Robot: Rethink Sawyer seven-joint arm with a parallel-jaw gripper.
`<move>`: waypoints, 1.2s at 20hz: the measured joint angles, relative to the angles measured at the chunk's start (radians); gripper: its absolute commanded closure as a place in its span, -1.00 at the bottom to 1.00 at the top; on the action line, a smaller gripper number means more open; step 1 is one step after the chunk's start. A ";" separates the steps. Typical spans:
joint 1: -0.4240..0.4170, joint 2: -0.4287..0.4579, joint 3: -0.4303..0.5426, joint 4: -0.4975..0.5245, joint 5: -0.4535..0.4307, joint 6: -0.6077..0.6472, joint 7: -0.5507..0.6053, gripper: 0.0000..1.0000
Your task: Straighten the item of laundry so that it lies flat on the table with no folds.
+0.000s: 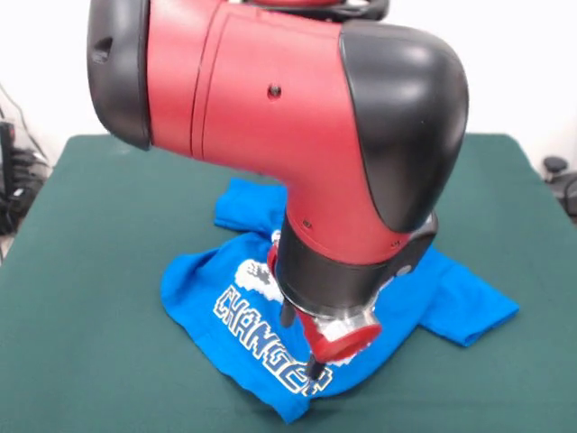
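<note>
The bright blue T-shirt (203,289) lies rumpled on the dark green table (90,271), near the middle and toward the front edge. Its white "CHANGER" lettering (261,343) runs diagonally, and part of the print is hidden by the arm. One sleeve (473,311) spreads out to the right. Another part (248,203) is bunched up at the far side. My gripper (300,343) hovers above the shirt's lower middle, right at the lettering. Its two dark fingertips (313,368) stand apart above the cloth, holding nothing lifted.
The big red and black arm (297,117) fills the upper middle and hides the shirt's centre. Dark cables and gear (13,176) sit off the table's left edge, and a dark object (559,176) off its right edge.
</note>
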 measured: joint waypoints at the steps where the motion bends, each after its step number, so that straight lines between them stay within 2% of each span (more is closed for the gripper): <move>1: 0.000 -0.031 0.000 0.043 0.002 -0.005 0.000 -1.00; 6: 0.000 -0.122 0.000 0.172 0.005 -0.032 0.000 -1.00; 11: 0.000 -0.249 0.000 0.371 0.005 -0.135 0.000 -1.00; 14: -0.001 -0.320 0.000 0.504 -0.001 -0.245 0.000 -1.00; 16: -0.001 -0.334 0.000 0.534 -0.005 -0.276 0.000 -1.00; 18: -0.001 -0.361 0.000 0.608 -0.027 -0.369 0.000 -1.00; 24: -0.002 -0.370 0.000 0.726 -0.094 -0.559 0.000 -1.00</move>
